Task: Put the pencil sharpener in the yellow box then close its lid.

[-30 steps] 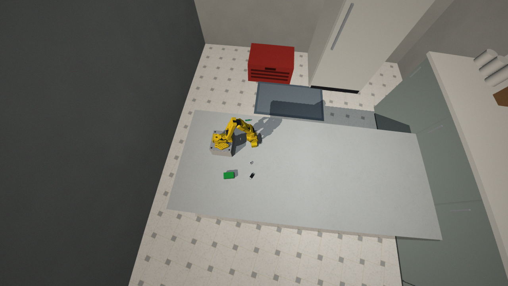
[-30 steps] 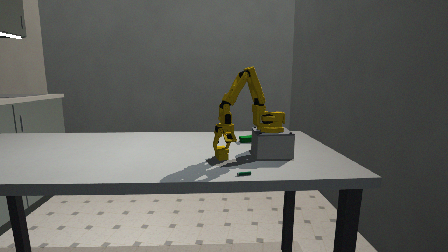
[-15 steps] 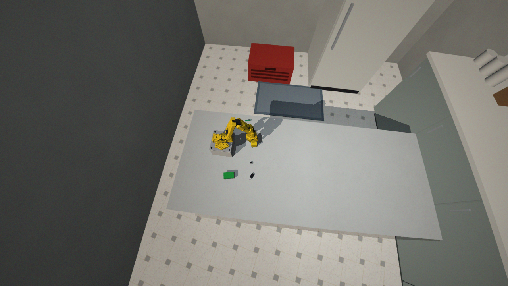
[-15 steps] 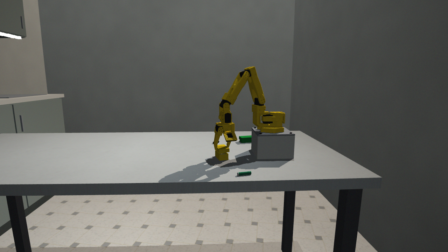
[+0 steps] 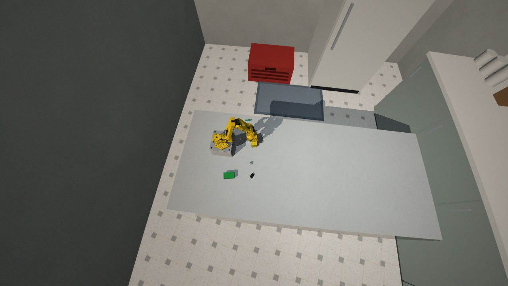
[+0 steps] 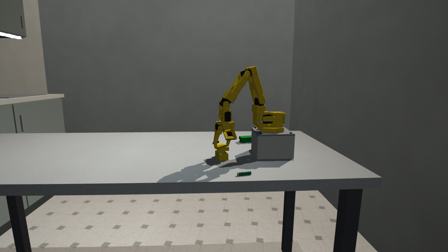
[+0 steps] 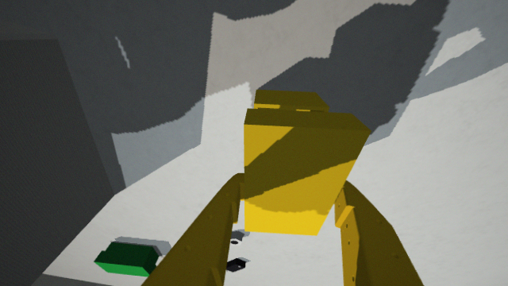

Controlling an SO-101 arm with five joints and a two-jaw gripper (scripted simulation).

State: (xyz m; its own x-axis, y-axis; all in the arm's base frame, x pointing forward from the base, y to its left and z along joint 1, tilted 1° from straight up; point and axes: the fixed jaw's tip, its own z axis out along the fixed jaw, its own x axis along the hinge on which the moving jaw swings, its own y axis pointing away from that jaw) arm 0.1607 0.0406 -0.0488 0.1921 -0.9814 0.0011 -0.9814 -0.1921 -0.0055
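My gripper (image 6: 222, 143) is shut on the yellow lid (image 7: 294, 175), which fills the space between my two fingers in the wrist view. The lid (image 6: 221, 146) hangs just above the small yellow box (image 6: 221, 155), which stands on the grey table close to my base. In the wrist view only a strip of the box (image 7: 291, 101) shows past the lid's far edge, and its inside is hidden. From above, yellow of the box or lid shows past my gripper's end. I cannot pick out the pencil sharpener with certainty.
A green block (image 5: 228, 174), a small grey item (image 5: 251, 162) and a small black item (image 5: 252, 175) lie on the table past my gripper. A green cylinder (image 6: 244, 173) lies near the table edge. My grey base block (image 6: 273, 145) stands beside the box.
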